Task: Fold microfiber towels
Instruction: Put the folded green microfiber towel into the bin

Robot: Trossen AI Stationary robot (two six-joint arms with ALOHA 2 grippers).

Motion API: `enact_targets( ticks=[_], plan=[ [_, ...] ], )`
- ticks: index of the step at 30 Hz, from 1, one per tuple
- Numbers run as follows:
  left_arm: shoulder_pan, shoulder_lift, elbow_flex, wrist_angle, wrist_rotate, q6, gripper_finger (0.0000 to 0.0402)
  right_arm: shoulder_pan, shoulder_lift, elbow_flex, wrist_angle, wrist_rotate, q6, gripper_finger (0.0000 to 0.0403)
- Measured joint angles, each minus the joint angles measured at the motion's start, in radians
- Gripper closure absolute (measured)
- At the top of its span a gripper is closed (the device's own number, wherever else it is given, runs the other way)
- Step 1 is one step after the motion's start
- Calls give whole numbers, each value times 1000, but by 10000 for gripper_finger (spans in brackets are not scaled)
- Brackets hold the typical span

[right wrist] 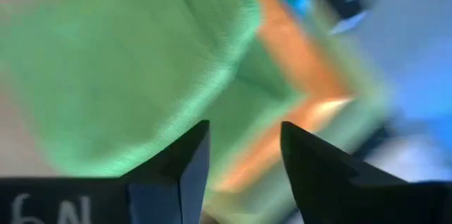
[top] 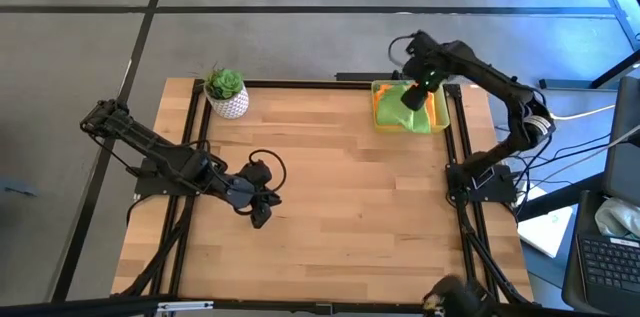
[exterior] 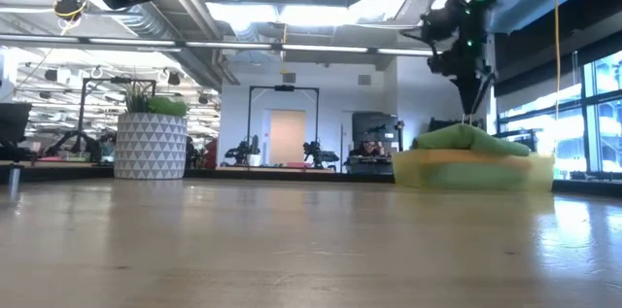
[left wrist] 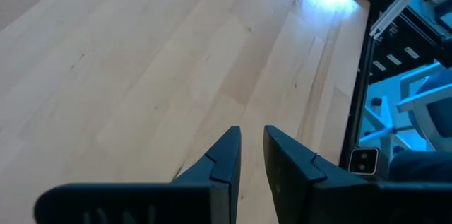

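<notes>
Towels sit stacked in the yellow tray [top: 441,107] at the far right corner of the counter [top: 340,207]: a lime green towel [top: 392,97] on top, an orange towel [top: 378,109] under it (nothing lies spread for folding). The right gripper [top: 413,97] hovers just above the green one, jaws parted, holding nothing. This looks like the picking step; next it must descend and pinch the top cloth only. The left gripper [top: 260,219] waits near the counter's left, jaws slightly apart, empty.
</notes>
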Motion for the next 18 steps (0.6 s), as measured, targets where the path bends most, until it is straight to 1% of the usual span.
enact_targets(
  ticks=[2, 3, 4, 7, 9, 12, 16, 18],
  plan=[
    [0, 0, 0, 0, 16, 0, 346, -85, 14, -10, 3, -206, 131, 231],
    [0, 0, 0, 0, 25, -1, 346, -126, 24, -14, 0, -292, 176, 232],
    [0, 0, 0, 0, 30, -1, 346, -161, 33, -16, -6, -342, 196, 232],
    [0, 0, 0, 0, 51, -2, 346, -232, 41, -6, -32, -356, 220, 232],
    [0, 0, 0, 0, 54, -3, 346, -253, 41, -5, -45, -356, 219, 232],
    [0, 0, 0, 0, 55, -3, 346, -247, 42, -7, -48, -344, 219, 232],
    [0, 0, 0, 0, 55, -8, 346, -212, 79, -16, -56, -262, 236, 232],
    [0, 0, 0, 0, 55, -8, 346, -202, 109, -16, -61, -243, 256, 232]
  ],
)
